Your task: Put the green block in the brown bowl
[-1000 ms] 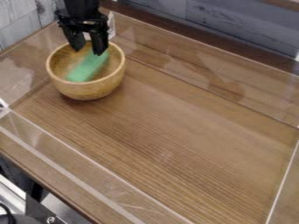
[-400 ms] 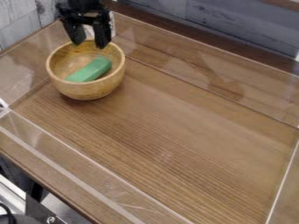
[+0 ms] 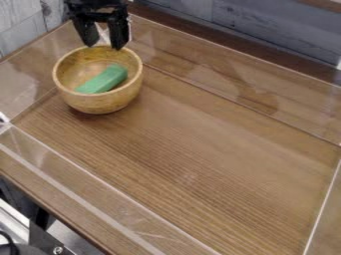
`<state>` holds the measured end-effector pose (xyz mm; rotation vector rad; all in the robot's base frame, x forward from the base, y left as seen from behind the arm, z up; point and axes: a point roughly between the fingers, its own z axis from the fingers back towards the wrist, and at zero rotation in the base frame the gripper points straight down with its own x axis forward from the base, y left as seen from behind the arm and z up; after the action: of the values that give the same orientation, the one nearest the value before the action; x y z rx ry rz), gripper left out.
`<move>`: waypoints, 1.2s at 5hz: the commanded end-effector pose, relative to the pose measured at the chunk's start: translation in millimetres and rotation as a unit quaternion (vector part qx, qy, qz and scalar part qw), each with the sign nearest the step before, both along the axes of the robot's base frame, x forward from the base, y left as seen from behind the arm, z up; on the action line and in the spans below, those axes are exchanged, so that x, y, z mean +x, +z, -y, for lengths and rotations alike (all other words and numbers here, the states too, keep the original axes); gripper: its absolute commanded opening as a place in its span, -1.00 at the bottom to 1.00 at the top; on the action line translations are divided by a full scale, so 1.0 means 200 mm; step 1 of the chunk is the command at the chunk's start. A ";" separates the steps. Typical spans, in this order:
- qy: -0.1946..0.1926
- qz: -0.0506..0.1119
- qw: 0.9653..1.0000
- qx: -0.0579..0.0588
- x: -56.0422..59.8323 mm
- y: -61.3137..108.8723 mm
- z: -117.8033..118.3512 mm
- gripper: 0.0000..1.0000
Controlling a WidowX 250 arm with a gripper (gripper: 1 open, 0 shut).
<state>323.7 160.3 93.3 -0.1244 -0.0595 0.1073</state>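
My claw (image 3: 103, 42) stands open at the bowl's far rim, grasping nothing. The green block (image 3: 103, 81) lies inside the brown bowl (image 3: 98, 92); I judge it light and stiff, hardly fragile, best pinched across its narrow sides, mid-length.

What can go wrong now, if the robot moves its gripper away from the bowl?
The gripper, open, hangs just over the far rim of the brown bowl. If it moves down or toward the bowl, it may knock the rim and push or tip the bowl.

The green block lies inside the bowl, free of the gripper. If the bowl tips, the block could slide or roll out onto the table.
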 end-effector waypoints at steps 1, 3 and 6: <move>-0.006 0.038 0.999 0.020 0.05 0.15 0.01 1.00; -0.010 0.033 0.999 0.020 0.08 0.09 0.03 1.00; -0.014 0.027 0.999 0.017 0.10 0.03 0.07 1.00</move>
<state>338.8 146.1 85.1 -0.1150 -0.0720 0.0880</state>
